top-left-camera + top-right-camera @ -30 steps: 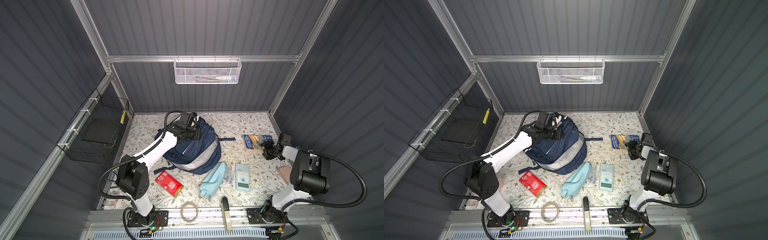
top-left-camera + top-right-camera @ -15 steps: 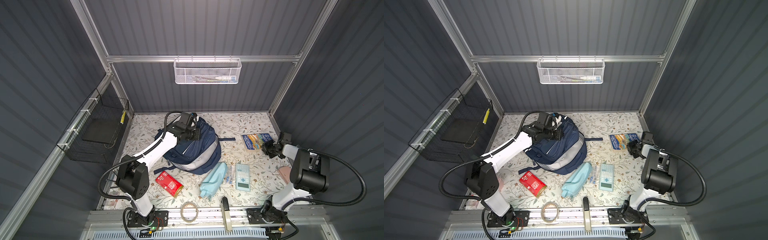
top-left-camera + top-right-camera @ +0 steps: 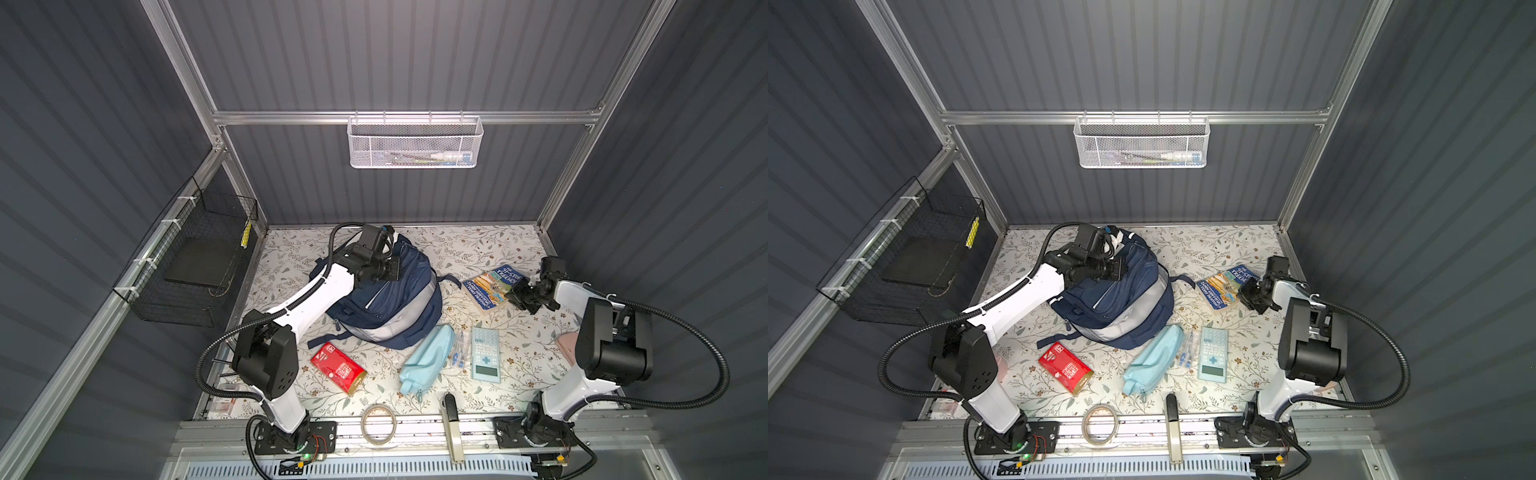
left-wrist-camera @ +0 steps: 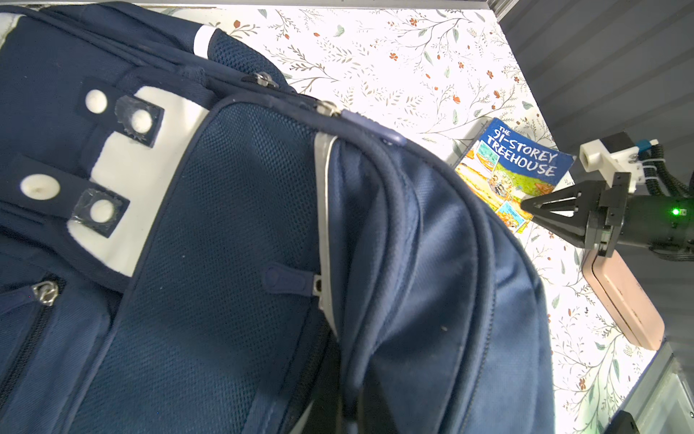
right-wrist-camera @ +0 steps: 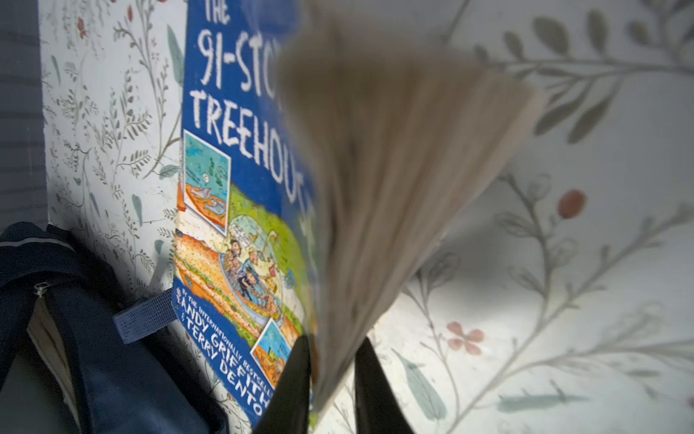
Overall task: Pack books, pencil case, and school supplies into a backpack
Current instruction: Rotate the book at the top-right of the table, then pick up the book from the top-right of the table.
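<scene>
Pinched the Treehouse book (image 5: 240, 210) at its fanned page edge between the fingers of the right gripper (image 5: 333, 349), with that side raised off the table (image 3: 478, 249) and the pages blurred. Could not judge the firmness of the hold. Found the book right of centre in both top views, near the backpack (image 3: 390, 303) but apart from it, across a loose navy strap (image 5: 144, 315).

Clenched the left gripper (image 3: 392, 270) over the upper end of the backpack, just left of centre. Could not tell whether shut on fabric or on nothing.

Read this as the book-packing step, at the lift. Called next for a clean lift without spilling pages, a carry leftward across the frame, and a slide into the main compartment, flat edge first. Needed that mouth held wide, and could not confirm its width from these views.

Saw lying below the backpack in the frame: the pencil case (image 3: 426, 359), just beside its lower edge; the clear packet (image 3: 458, 353) and calculator (image 3: 485, 353) to the right of that; the red pack (image 3: 338, 368) at lower left. Noted also a tape roll (image 3: 378, 424) at the bottom edge and a pink case (image 3: 567, 347) by the right arm, neither in the carry path. Marked the strap and the backpack's bulging side as the likely snags.
</scene>
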Tool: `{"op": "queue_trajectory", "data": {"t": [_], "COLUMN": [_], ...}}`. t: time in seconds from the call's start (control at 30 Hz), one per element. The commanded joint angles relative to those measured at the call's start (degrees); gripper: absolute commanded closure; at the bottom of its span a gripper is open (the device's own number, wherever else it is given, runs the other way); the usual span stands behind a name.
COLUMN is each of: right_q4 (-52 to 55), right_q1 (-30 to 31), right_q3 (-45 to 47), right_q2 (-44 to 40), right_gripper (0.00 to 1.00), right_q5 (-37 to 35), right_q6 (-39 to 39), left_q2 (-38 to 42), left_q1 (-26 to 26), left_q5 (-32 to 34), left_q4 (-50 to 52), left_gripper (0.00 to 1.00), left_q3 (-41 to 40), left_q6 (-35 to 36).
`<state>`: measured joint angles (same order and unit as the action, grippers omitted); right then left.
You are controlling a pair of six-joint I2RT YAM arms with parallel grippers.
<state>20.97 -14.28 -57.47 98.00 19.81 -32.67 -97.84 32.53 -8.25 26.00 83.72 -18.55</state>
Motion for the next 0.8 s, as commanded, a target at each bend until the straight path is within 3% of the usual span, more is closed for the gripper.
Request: {"op": "queue_trajectory", "data": {"t": [0.0, 0.07, 0.17, 0.27, 0.5, 0.57, 0.63, 0.7, 0.77], "right_q4": [5.47, 5.05, 4.62, 2.64, -2.90, -3.04, -3.06, -2.47, -1.29], "right_q1": [-1.13, -0.91, -0.24, 0.49, 1.55, 0.64, -0.55, -1.34, -1.31], "right_q3": [-2.33, -2.87, -3.96, -3.40, 0.41, 0.56, 0.52, 0.58, 0.28], "right_q2": [0.54, 0.22, 1.08, 2.24, 3.87, 4.90, 5.81, 5.54, 4.87], "right_gripper": [0.40, 0.31, 0.26, 0.25, 0.29, 0.36, 0.53, 0.77, 0.87], "right_q5": [-4.05, -2.99, -1.96, 2.20, 2.40, 3.16, 4.32, 3.93, 2.75], "right_q6": [2.79, 1.55, -0.11, -3.19, -8.10, -8.12, -7.82, -6.51, -4.95], "left_q2": [0.64, 0.47, 0.07, 0.02, 0.01, 0.15, 0.36, 0.64, 0.80], "left_q1": [-0.46, -0.45, -0.45, -0.43, -0.45, -0.41, -0.45, -0.45, -0.48], "left_q5": [-1.28, -1.17, -1.33, -1.36, -1.00, -0.94, -0.88, -0.80, -0.78], "left_q4": [-3.43, -3.51, -3.68, -3.85, -3.69, -3.52, -3.46, -3.29, -3.24], "left_gripper": [1.00, 1.00, 1.00, 1.00, 1.00, 1.00, 1.00, 1.00, 1.00], "left_q3": [-0.22, -0.15, 0.03, 0.02, -0.14, -0.18, -0.14, -0.14, -0.17], "left_q6": [-0.96, -0.95, -1.06, -1.19, -1.23, -1.32, -1.28, -1.23, -1.36]}}
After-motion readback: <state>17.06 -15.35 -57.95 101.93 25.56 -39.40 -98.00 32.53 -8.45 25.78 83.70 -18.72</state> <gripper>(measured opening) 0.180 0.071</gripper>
